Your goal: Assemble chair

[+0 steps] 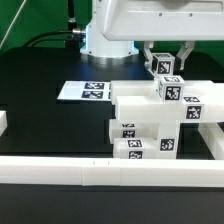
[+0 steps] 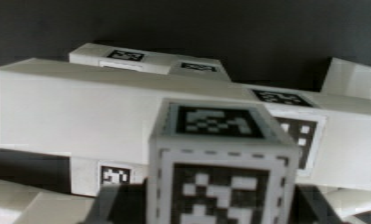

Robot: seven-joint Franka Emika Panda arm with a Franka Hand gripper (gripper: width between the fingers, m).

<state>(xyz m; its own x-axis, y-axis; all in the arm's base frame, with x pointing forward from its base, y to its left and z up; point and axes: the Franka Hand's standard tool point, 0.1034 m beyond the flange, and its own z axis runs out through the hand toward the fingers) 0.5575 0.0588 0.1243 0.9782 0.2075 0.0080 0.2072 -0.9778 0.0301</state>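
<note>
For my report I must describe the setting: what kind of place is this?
Probably a robotics lab test bench: a black table edged by white border rails, a flat marker board and tagged white chair parts under the gripper.

Lower chair (image 1: 160, 120) parts behind the border rail (image 1: 110, 170); tags too small.

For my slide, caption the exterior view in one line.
Panda gripper holds a tagged white block by the partly assembled chair, marker board beside it.

white chair parts (image 1: 150, 118), black-and-white tags (image 1: 168, 91), black table (image 1: 40, 70)
</note>
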